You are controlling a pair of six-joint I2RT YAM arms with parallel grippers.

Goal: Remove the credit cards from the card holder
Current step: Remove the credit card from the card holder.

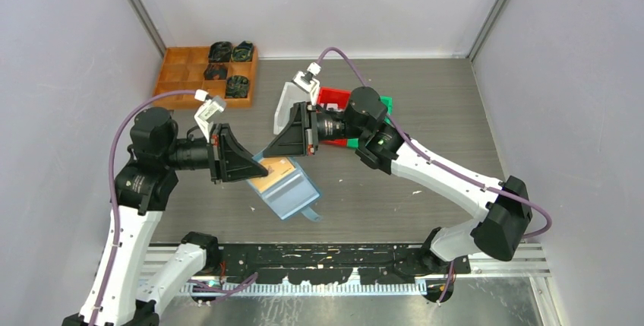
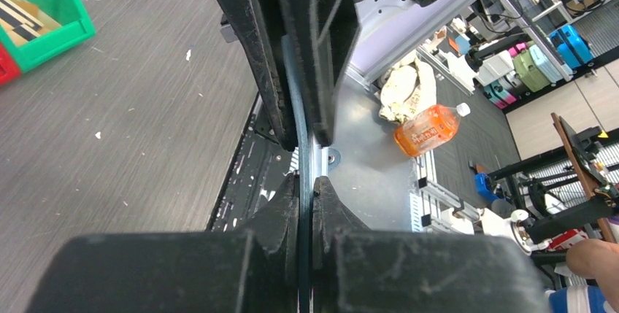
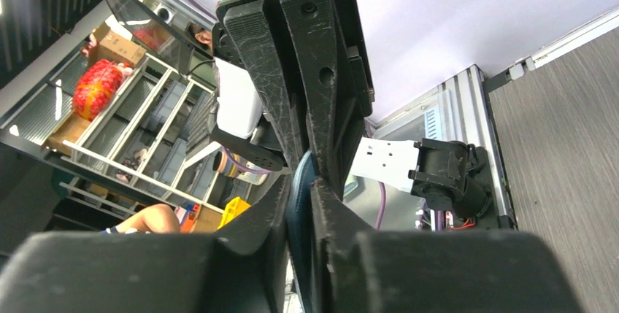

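1. opening the card holder [image 1: 295, 193] was the step: left pincer [image 1: 260, 168] clamped shut on its 9 o'clock edge, right pincer [image 1: 269, 153] part open around its 11 o'clock flap, above the worktop [image 1: 425, 113].
2. next called for freeing one pincer to draw out the exposed credit card [image 1: 272, 178].

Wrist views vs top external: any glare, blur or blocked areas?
Top external: even light, sharp, soft shadows, no glare; the card holder reads clearly. Left wrist: the dark jaws block the middle, and the holder shows only as a thin blue edge. Right wrist: the jaws are underexposed against the bright wall, and the background at left is soft.
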